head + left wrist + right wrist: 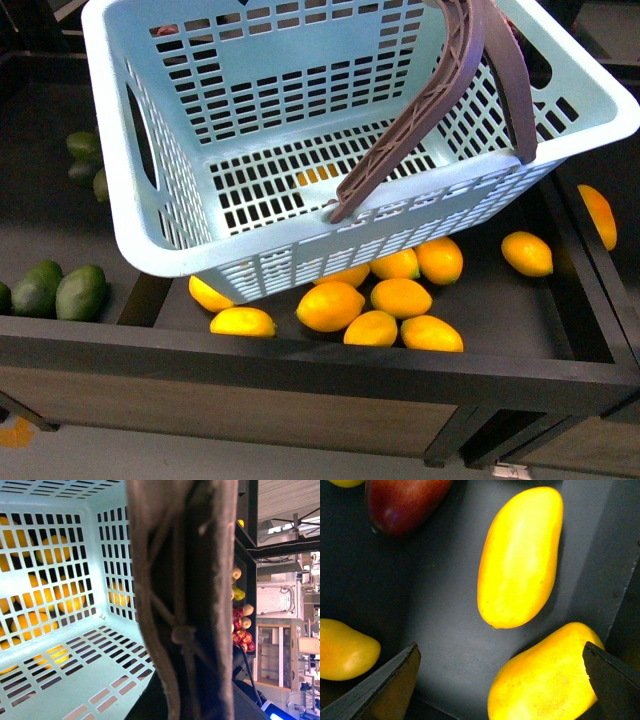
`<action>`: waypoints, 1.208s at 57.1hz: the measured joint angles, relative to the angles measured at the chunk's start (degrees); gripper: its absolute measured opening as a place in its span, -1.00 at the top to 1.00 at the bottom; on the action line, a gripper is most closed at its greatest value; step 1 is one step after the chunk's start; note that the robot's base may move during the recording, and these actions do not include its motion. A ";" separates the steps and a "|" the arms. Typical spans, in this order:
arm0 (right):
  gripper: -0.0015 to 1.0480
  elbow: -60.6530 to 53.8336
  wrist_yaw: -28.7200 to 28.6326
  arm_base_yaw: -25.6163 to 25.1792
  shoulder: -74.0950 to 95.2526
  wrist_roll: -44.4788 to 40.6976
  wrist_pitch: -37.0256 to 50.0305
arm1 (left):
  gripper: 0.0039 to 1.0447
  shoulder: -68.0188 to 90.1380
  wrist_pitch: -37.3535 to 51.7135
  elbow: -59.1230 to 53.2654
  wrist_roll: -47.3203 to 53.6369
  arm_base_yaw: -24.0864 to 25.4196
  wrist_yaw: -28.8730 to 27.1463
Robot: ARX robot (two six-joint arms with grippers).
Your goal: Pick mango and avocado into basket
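Basket [150, 230] hangs tilted above the bin [300, 360]. Mangoes [330, 305] are heaped under its near wall, avocados [80, 292] to its left. Left gripper's jaws are hidden behind the basket handle [185, 600], so cannot tell. Right gripper [500, 650] is spread wide, fingers either side of one mango [545, 680].

Yellow mangoes [330, 306] lie on the dark shelf's [300, 365] floor, green avocados [80, 292] in its left compartment.

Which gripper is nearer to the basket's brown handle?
Left. Its wrist view is filled by the brown handle at close range, basket wall beside it. The right gripper hangs open over yellow mangoes in the dark bin, with no basket in its view.
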 joint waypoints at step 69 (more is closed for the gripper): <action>-0.85 25.94 3.41 -1.62 18.12 6.40 -11.21 | 0.89 0.00 0.00 0.00 0.02 0.00 -0.02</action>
